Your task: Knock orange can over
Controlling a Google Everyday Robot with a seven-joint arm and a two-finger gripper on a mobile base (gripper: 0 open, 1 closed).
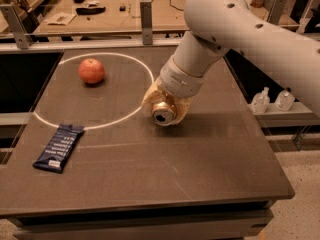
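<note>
The orange can [163, 115] is tipped with its silver top facing the camera, low over the dark table [200, 159] just right of the white circle line. My gripper [166, 109] hangs from the big white arm and sits right on the can, its pale fingers [148, 101] flanking the can on both sides, starting to open. The can's body is mostly hidden behind the gripper.
A round reddish-orange fruit [91, 71] lies inside the white circle [125, 121] at the far left. A dark blue snack bag [59, 147] lies at the front left. Two small bottles [272, 100] stand on a shelf off the right edge.
</note>
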